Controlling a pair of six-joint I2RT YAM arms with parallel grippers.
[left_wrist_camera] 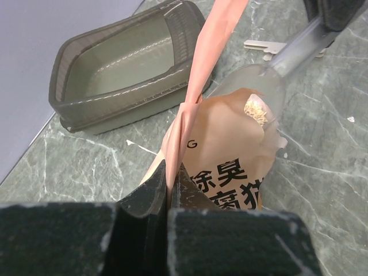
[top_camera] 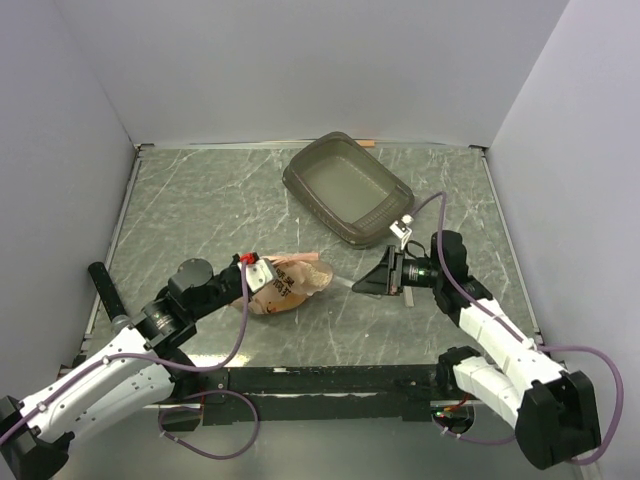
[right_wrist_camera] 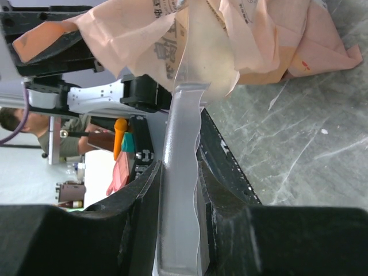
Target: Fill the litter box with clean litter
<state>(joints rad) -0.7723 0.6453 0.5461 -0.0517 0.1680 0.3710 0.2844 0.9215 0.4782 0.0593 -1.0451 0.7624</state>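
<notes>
item: clean litter (left_wrist_camera: 256, 109), a few granules in the clear scoop (left_wrist_camera: 261, 83) at the bag (left_wrist_camera: 230, 149) mouth. right fingers (right_wrist_camera: 142, 198) part-open, clamping the scoop handle; left fingers (left_wrist_camera: 146, 195) pinched closed on the bag edge. litter box (top_camera: 380, 228) (far side of table (top_camera: 200, 200)) well apart from both.

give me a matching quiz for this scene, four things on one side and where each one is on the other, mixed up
Things
1. litter box
2. bag
3. scoop
4. clean litter

Places
A. handle gripped in the right claw
B. edge pinched in the left claw
C. far part of the table, apart from both claws
D. granules showing at the bag's mouth

Pairs: 1-C, 2-B, 3-A, 4-D
</notes>
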